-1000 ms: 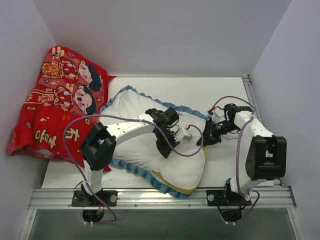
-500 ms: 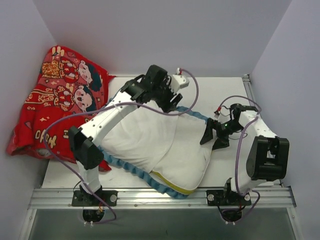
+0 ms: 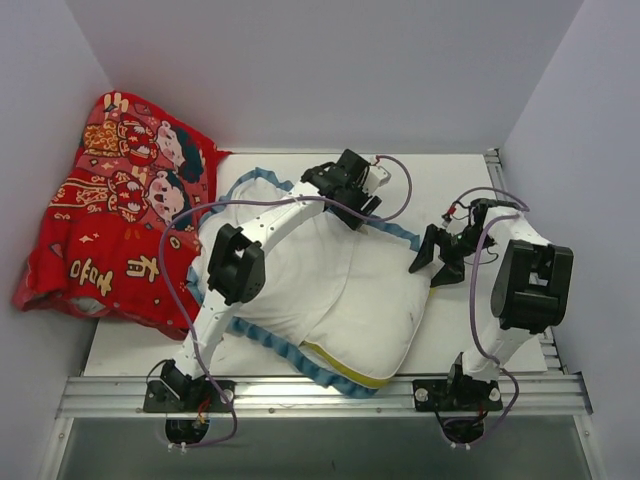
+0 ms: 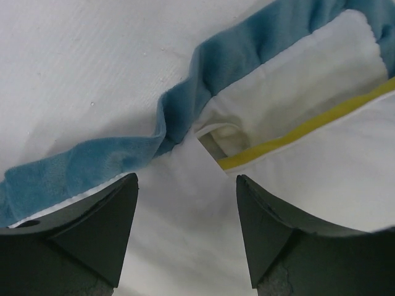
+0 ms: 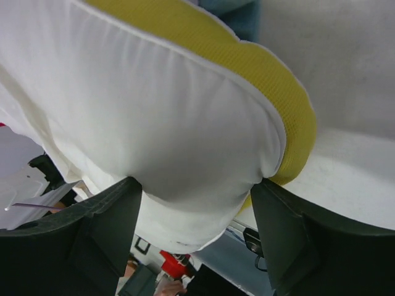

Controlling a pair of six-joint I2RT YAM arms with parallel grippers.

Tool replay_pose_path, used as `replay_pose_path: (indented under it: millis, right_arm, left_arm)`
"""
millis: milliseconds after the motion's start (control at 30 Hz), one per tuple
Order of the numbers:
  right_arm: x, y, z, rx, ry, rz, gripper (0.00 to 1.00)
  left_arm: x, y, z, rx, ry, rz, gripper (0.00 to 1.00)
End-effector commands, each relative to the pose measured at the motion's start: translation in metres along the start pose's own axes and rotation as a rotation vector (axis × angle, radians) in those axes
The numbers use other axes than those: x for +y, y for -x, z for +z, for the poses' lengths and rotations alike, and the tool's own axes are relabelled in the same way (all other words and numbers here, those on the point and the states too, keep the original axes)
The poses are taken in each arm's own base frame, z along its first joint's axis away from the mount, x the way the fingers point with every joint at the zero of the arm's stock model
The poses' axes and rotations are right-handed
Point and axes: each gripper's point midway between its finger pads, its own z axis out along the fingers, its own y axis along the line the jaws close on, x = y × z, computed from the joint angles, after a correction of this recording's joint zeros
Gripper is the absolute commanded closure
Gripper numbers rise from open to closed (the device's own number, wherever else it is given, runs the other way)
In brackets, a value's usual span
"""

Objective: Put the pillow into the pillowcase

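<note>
Over the table [image 3: 455, 185], my left pincer [image 3: 358, 212] and right pincer [image 3: 432, 262] gape empty; I'd grip the soft, limp pillow [image 3: 380, 310] by its piped corner.

The left arm [image 3: 275, 218] reaches far forward, the right arm [image 3: 515, 245] folds inward, both jaws spread apart.

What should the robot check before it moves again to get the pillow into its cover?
1. Left end effector open, holding nothing: ok.
2. Right end effector open, pillow corner bulging between its fingers: ok.
3. Pillow fully inside the pillowcase: not ok, yellow piping shows along the near edge.
4. Pillowcase opening found: ok.
5. Red cloth away from both end effectors: ok.
</note>
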Motion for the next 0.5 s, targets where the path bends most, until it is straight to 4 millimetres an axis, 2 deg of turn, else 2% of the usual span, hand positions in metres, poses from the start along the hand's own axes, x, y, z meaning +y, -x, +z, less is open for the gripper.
replay_pose_path:
  millis: [0, 167, 233, 300, 367, 400, 467]
  right_arm:
    - [0.004, 0.006, 0.008, 0.023, 0.032, 0.058, 0.3]
    - [0.01, 0.006, 0.019, 0.041, 0.07, 0.056, 0.47]
    - [0.013, 0.005, 0.022, 0.048, 0.079, 0.044, 0.53]
    - [0.018, 0.004, 0.023, 0.052, 0.096, 0.035, 0.61]
    - [0.02, 0.003, 0.025, 0.057, 0.101, 0.022, 0.69]
    - [0.02, 0.003, 0.027, 0.06, 0.099, 0.024, 0.71]
    - [0.021, 0.003, 0.032, 0.067, 0.091, 0.009, 0.77]
  left_arm:
    - [0.011, 0.018, 0.0, -0.046, 0.065, -0.015, 0.28]
    - [0.014, 0.001, 0.022, 0.004, 0.072, 0.002, 0.38]
    - [0.014, -0.004, 0.03, 0.017, 0.067, 0.002, 0.48]
    - [-0.001, -0.005, 0.038, 0.015, -0.013, 0.005, 0.67]
    - [-0.019, 0.005, 0.037, -0.02, -0.109, 0.015, 0.83]
    - [-0.027, 0.008, 0.038, -0.029, -0.137, 0.018, 1.0]
    - [-0.05, 0.026, 0.028, -0.079, -0.215, 0.028, 1.0]
